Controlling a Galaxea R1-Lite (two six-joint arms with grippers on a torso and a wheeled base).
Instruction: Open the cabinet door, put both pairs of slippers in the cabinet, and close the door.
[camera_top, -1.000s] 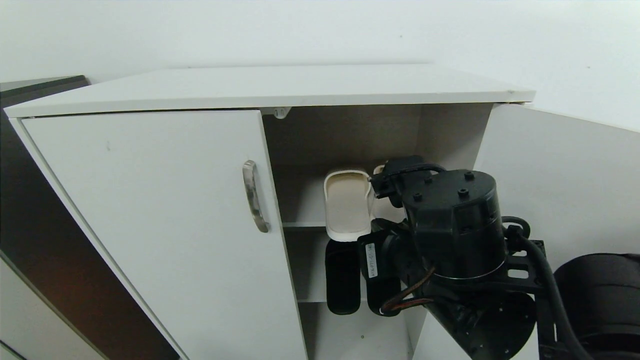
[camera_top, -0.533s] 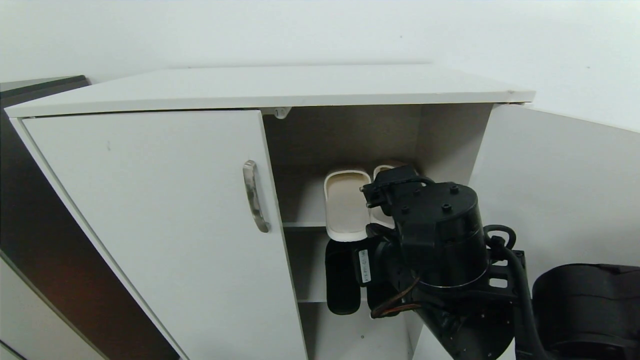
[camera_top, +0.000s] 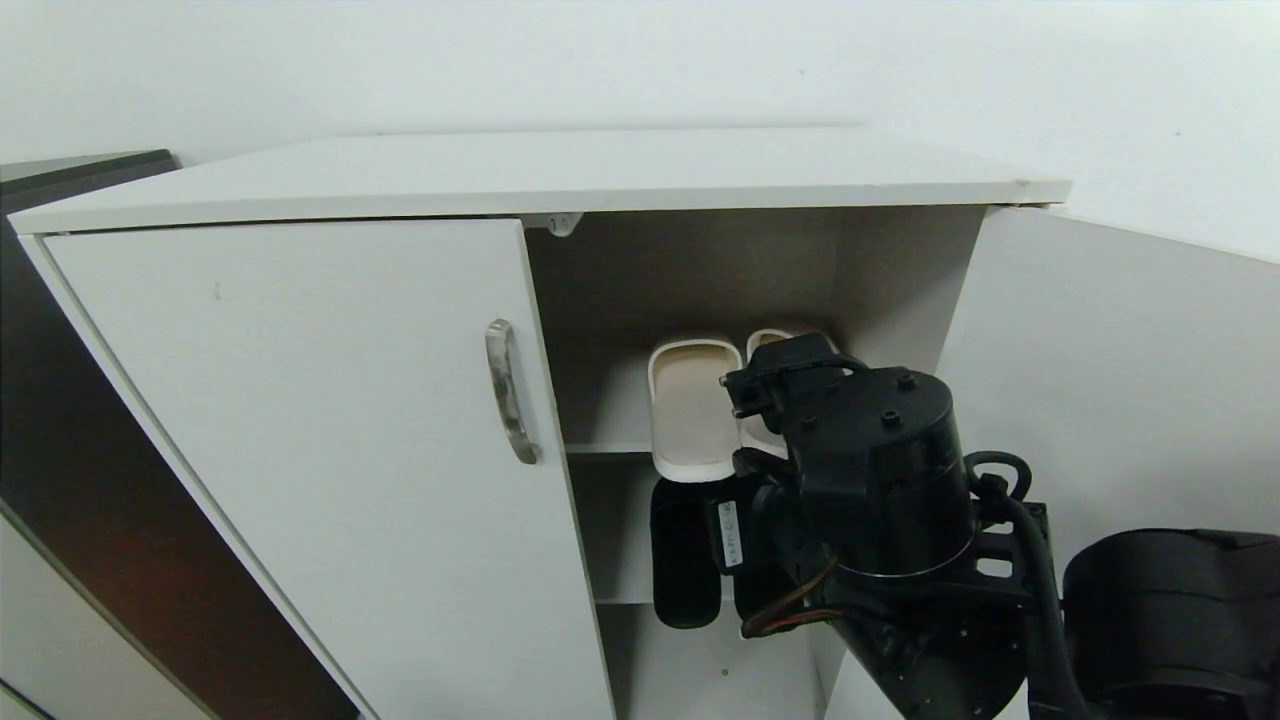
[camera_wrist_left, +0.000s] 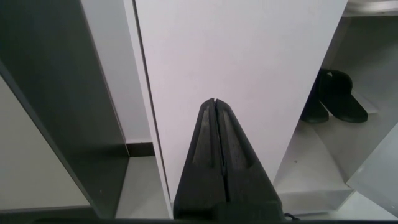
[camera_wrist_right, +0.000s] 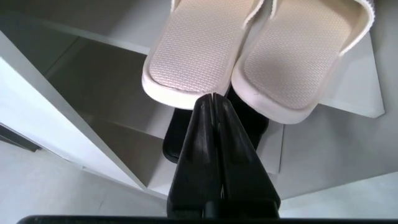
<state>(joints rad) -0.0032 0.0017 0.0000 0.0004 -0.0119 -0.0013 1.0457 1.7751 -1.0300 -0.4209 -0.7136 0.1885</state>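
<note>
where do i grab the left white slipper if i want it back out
Grip the left white slipper by its heel, coming straight in from the front, one finger above the sole and one below. The heel hangs out past the edge of the shelf, so its underside looks free there, while the strap end sits deeper inside.

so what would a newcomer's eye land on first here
First comes the bulky black right arm in front of the white cabinet, whose right door stands open. Its jaws are shut at the heels of the cream slippers on the upper shelf. On the shelf below sit black slippers, and the left door is shut.
</note>
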